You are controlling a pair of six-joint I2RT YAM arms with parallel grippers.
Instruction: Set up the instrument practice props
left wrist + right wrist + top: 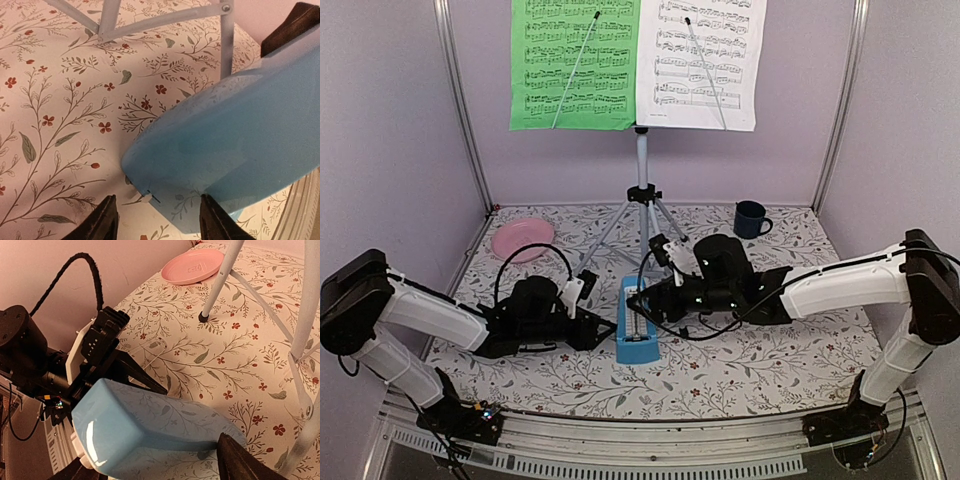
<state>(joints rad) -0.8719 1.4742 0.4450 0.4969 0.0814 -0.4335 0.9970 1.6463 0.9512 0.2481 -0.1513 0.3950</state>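
Observation:
The music stand [642, 160] stands upright on its silver tripod at the back. It holds a green page [575, 65] and a white page [702, 62]. The light-blue metronome [637, 320] stands upright on the floral tablecloth between both grippers. My left gripper [597, 327] is open at its left side. In the left wrist view the metronome [235, 130] fills the right half, and the left gripper [159, 222] has its right finger against it. My right gripper [645, 300] is closed on the metronome [150, 430].
A pink plate [522, 239] lies at the back left and shows in the right wrist view [192, 266]. A dark blue mug [751, 219] stands at the back right. A tripod leg [220, 280] and its foot stand just behind the metronome.

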